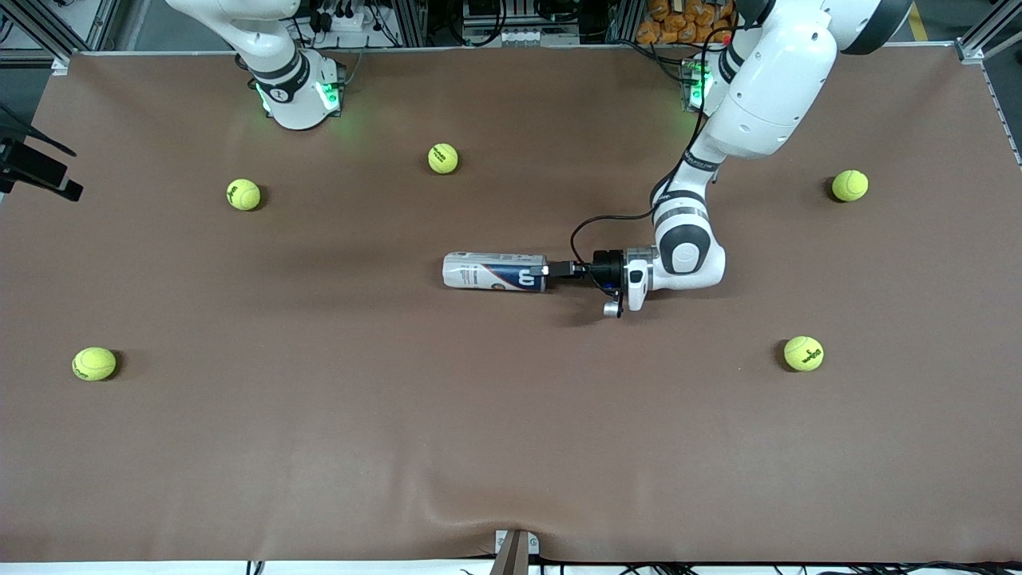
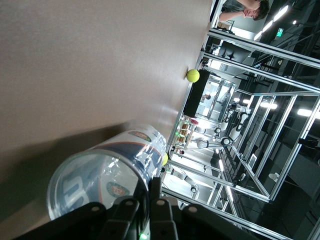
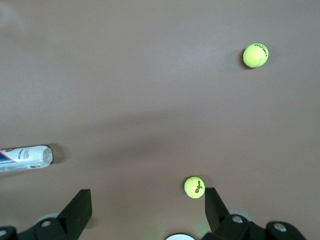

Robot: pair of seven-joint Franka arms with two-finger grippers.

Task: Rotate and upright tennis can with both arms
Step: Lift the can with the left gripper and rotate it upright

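The tennis can (image 1: 493, 271) lies on its side in the middle of the brown table, white and navy with a "W" logo. My left gripper (image 1: 551, 270) is low at the can's end toward the left arm's end of the table, shut on the can's rim. In the left wrist view the can (image 2: 100, 180) fills the space just ahead of the left gripper (image 2: 149, 196), one finger inside the rim and one outside. My right gripper (image 3: 147, 207) hangs high over the table, open and holding nothing. From there the can (image 3: 25, 157) shows far off.
Several yellow-green tennis balls lie scattered: one (image 1: 443, 158) and another (image 1: 243, 194) near the right arm's base, one (image 1: 94, 363) toward the right arm's end, and two (image 1: 849, 185) (image 1: 803, 353) toward the left arm's end. A ball (image 3: 194, 187) shows below the right gripper.
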